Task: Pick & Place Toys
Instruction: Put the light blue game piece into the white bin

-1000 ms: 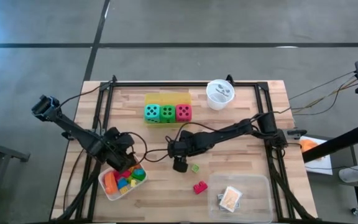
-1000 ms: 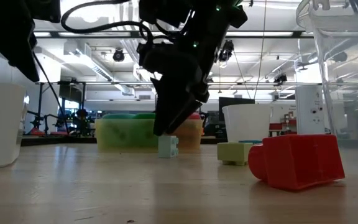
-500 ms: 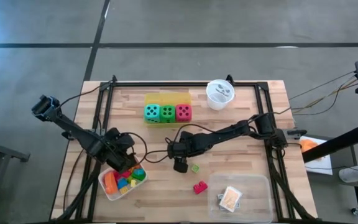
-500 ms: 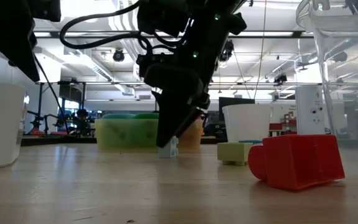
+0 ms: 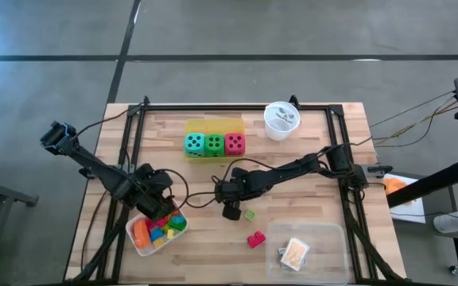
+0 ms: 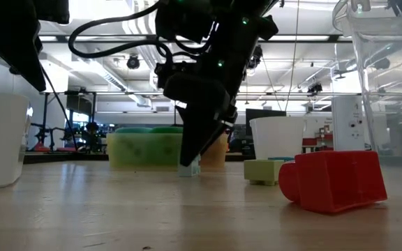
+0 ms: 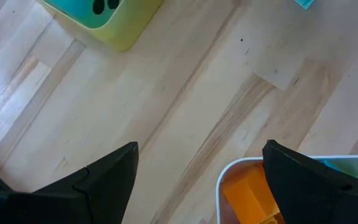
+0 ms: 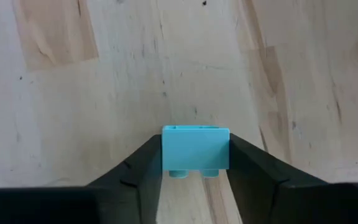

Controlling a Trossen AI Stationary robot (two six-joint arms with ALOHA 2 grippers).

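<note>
Blue block (image 8: 195, 149) sat on the table, mid-board, with the right gripper (image 8: 195, 163) clamped on its sides, seemingly firmly. Left gripper (image 7: 197, 180) hung open above the tray (image 5: 137, 237). Pick in hand; next, a straight lift.

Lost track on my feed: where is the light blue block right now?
The light blue block sits on the wooden table near its middle, between the right claw's fingers, which touch both its sides. A small green block lies just beside it.
</note>
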